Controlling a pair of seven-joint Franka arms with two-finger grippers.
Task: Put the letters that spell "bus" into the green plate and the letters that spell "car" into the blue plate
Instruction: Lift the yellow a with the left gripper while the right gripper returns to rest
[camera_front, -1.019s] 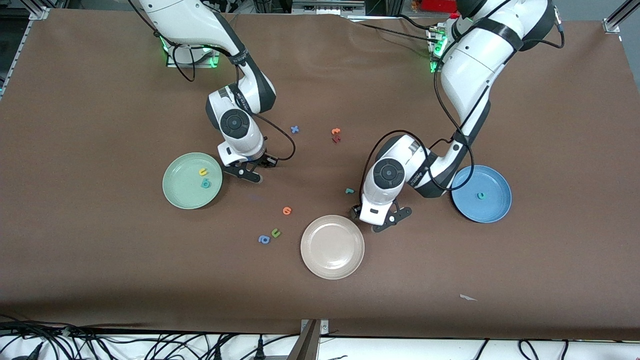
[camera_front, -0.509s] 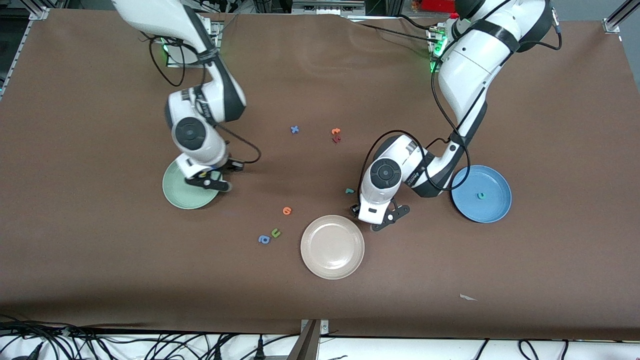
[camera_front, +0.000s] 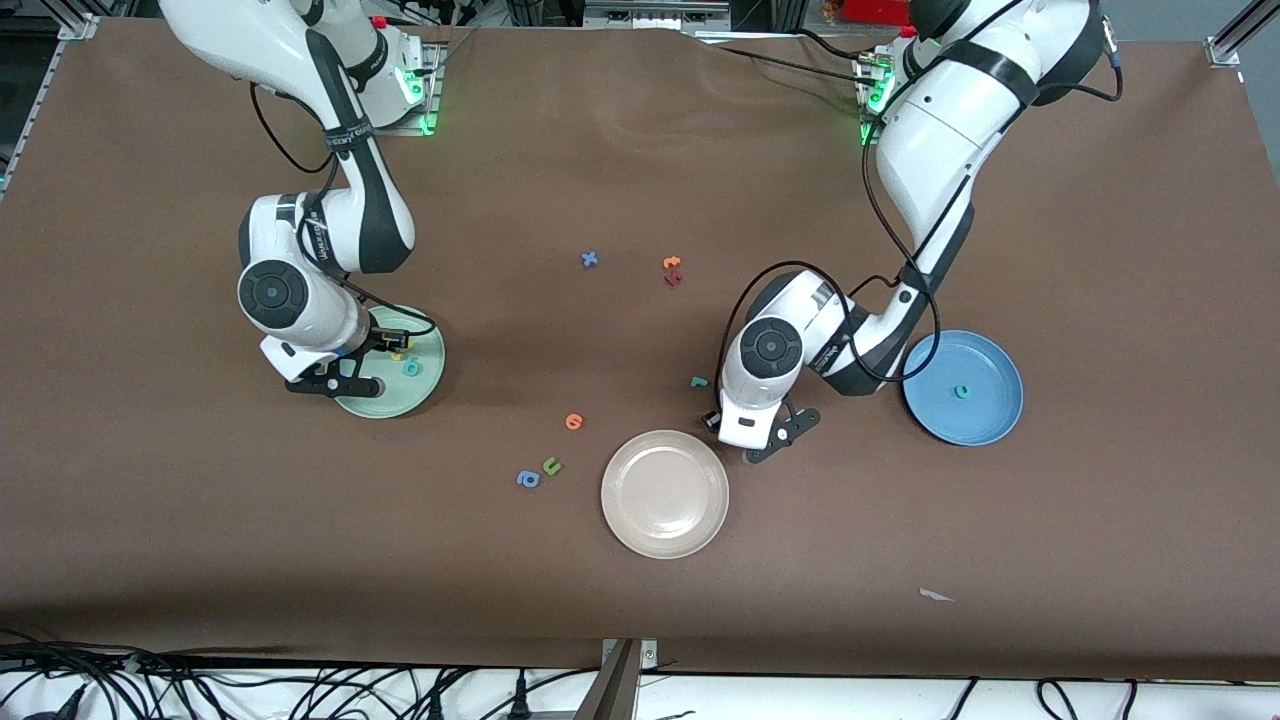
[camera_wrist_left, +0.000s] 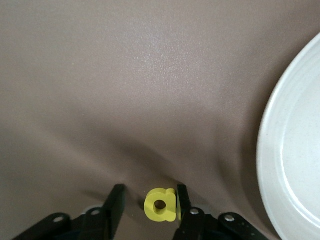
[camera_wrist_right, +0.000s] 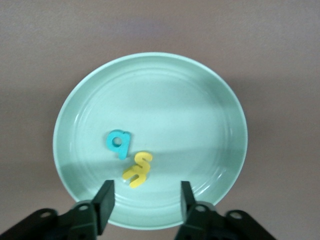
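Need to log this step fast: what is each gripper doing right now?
Left gripper: fingers around the yellow "a", not fully shut.
Right gripper: open, empty, over the green plate.

Both arms: white shells, dark grey joint bands, round black wrist caps, black looping cables, green base lights.

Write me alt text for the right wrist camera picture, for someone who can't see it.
The right gripper hangs open over the green plate, which sits on the brown table. A teal letter b and a yellow letter s lie close together in the plate, just ahead of the gripper's fingers.
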